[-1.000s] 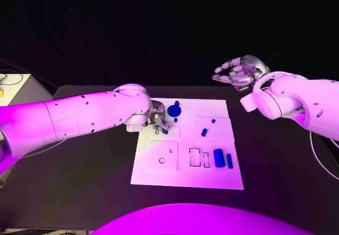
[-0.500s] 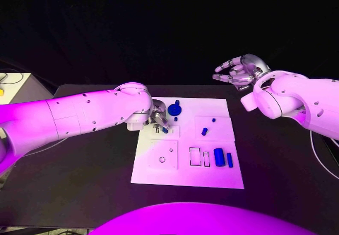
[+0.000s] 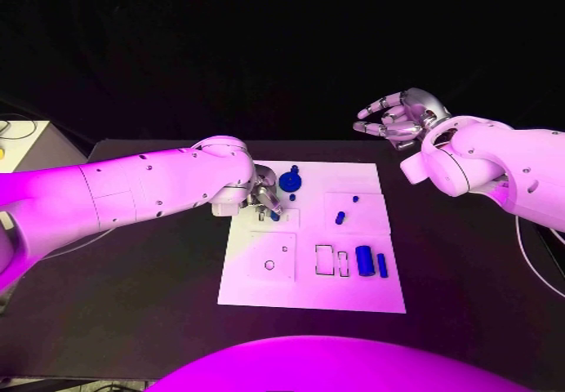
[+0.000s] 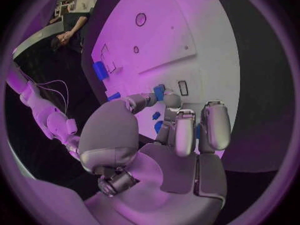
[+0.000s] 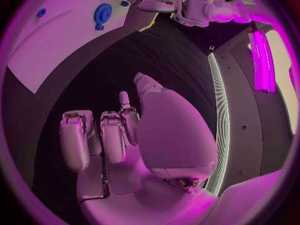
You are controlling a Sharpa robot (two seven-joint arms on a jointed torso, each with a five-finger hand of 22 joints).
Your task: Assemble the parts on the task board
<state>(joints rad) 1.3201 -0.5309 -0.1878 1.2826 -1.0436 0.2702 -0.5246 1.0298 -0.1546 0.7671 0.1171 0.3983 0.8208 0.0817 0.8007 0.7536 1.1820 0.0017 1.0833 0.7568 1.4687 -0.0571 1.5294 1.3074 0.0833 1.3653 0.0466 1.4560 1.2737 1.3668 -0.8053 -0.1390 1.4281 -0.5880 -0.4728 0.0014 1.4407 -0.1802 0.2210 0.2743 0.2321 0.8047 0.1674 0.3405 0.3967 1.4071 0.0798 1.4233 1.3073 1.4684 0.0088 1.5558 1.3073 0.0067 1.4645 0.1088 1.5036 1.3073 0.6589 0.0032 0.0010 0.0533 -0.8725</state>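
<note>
Black cloth backs the room, and the black table (image 3: 141, 278) under the arms carries the flat white task board (image 3: 309, 290) at its middle. Over the board's far left corner the left hand (image 3: 261, 196) is curled down, and the left wrist view shows a small blue peg-like part (image 4: 160, 92) pinched between its thumb and a fingertip, just above the white plate. I would judge the step in hand to be seating that part in one of the small outlined slots (image 4: 182, 87) beside it. To do it well the hand should hold the piece square to the slot and lower it straight, since a tilted piece is likely to jam on the edge.

Crowding that corner is a round blue toothed wheel (image 3: 291, 183), just beside the fingers, with another small blue piece (image 3: 292, 198) close under it; a careless sweep could knock either. Further along the board a short blue peg (image 3: 340, 219) stands near the middle, and a blue cylinder (image 3: 365, 261) with a slimmer blue bar (image 3: 383, 267) lies beside two empty rectangular outlines (image 3: 325, 260). A round hole (image 3: 269, 265) sits in the nearer left panel.

Well clear of all this, the right hand (image 3: 398, 119) hangs raised beyond the board's far right corner, fingers loosely curled and apart, holding nothing.
</note>
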